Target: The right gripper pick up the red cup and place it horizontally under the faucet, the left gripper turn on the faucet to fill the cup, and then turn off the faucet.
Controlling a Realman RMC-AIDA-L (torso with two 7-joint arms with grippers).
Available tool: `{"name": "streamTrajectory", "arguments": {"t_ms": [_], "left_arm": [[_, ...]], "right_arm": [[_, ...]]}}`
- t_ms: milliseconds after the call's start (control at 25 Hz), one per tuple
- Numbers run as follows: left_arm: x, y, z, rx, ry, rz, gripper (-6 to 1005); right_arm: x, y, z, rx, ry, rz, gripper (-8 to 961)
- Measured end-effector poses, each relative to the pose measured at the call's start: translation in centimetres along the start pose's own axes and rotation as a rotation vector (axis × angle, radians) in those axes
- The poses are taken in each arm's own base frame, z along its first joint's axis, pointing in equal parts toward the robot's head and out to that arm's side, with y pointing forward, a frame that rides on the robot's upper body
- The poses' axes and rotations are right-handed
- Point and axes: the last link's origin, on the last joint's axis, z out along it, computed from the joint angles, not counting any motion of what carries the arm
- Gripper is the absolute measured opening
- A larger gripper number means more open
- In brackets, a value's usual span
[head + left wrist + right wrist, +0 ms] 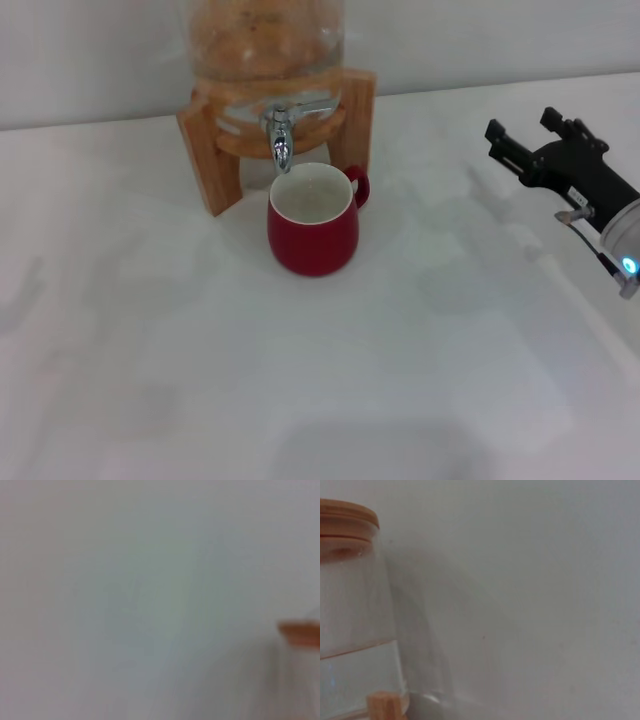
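Note:
The red cup [312,222] stands upright on the white table, right under the chrome faucet [282,128], its handle to the right. The faucet sticks out of a glass dispenser jar [262,40] on a wooden stand [205,150]. My right gripper [520,132] is at the right of the head view, well away from the cup, open and empty. The left gripper is out of view. The right wrist view shows the jar [350,615] with water in it and a wooden lid.
The white table [300,380] runs back to a pale wall behind the jar. The left wrist view shows only a blurred pale surface with an orange-brown patch [301,632] at one edge.

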Motion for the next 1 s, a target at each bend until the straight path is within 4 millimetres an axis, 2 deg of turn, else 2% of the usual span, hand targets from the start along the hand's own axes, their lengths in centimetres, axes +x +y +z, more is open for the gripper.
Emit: {"name": "streamTrajectory", "arguments": {"t_ms": [200,520,840,1000], "left_arm": [[-0.2,-2.6,-1.5,0.046,0.138,-0.056,848],[-0.8,-3.2,-2.8,0.165,0.347,0.018,848],[-1.0,-4.2,-2.9,0.251,0.380,0.013,848],[-0.9,-5.4,-3.6,0.327,0.397,0.003,849]], "right_arm": [[-0.5,-0.5,0.2,0.023,-0.020,0.002,857],[-1.2,-1.0,0.3,0.048,-0.056,0.004,857],[-1.6,-1.2,0.5,0.062,-0.072,0.014,857],[-1.6,-1.3,0.5,0.073,-0.079,0.023,858]]}}
